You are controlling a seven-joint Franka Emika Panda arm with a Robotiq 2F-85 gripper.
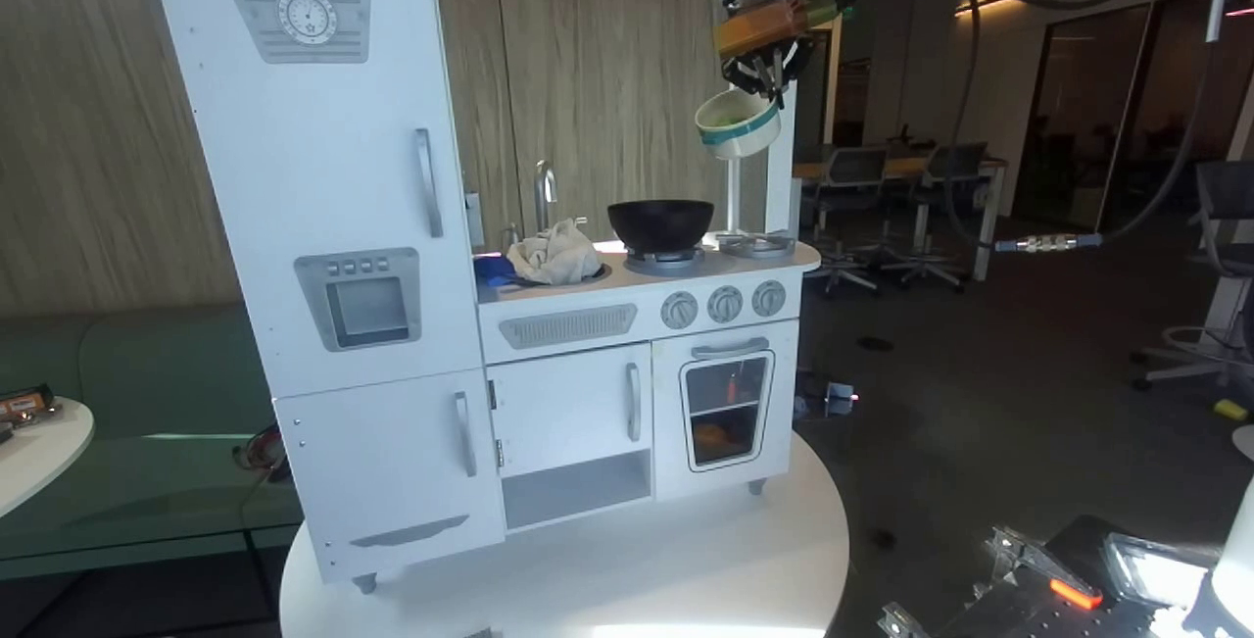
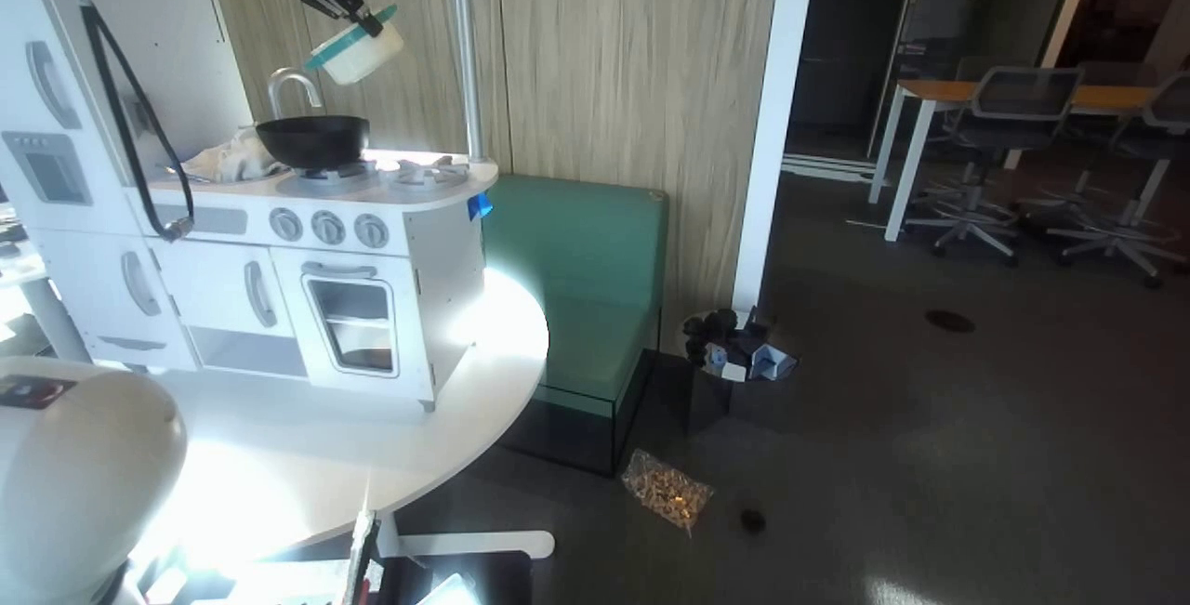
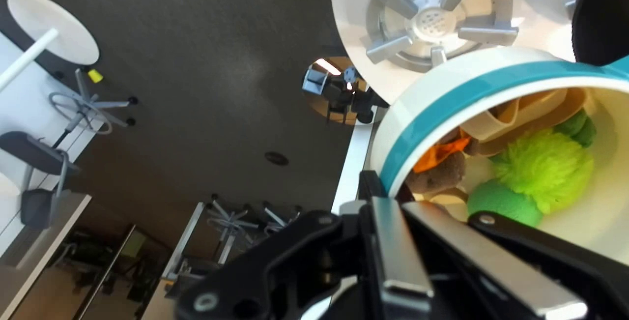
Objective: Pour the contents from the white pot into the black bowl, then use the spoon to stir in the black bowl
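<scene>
The white pot [image 1: 742, 135], with a teal band at its rim, hangs tilted in the air above and right of the black bowl [image 1: 661, 224]. It also shows in the other exterior view [image 2: 368, 53] and in the wrist view [image 3: 491, 62]. My gripper [image 3: 385, 192] is shut on the pot's rim, one finger inside and one outside. Inside the pot are a fuzzy lime ball [image 3: 548, 167], a green ball [image 3: 506, 204], an orange scrap, and brown and tan pieces. The bowl [image 2: 314, 142] stands upright on a burner; its inside is hidden. No spoon is visible.
A second burner [image 1: 756, 245] lies right of the bowl. A crumpled pale cloth [image 1: 554, 254] lies at the sink, below the faucet [image 1: 545, 192]. The tall toy fridge [image 1: 323, 168] stands left. A metal pole [image 2: 465, 57] rises behind the counter's right end.
</scene>
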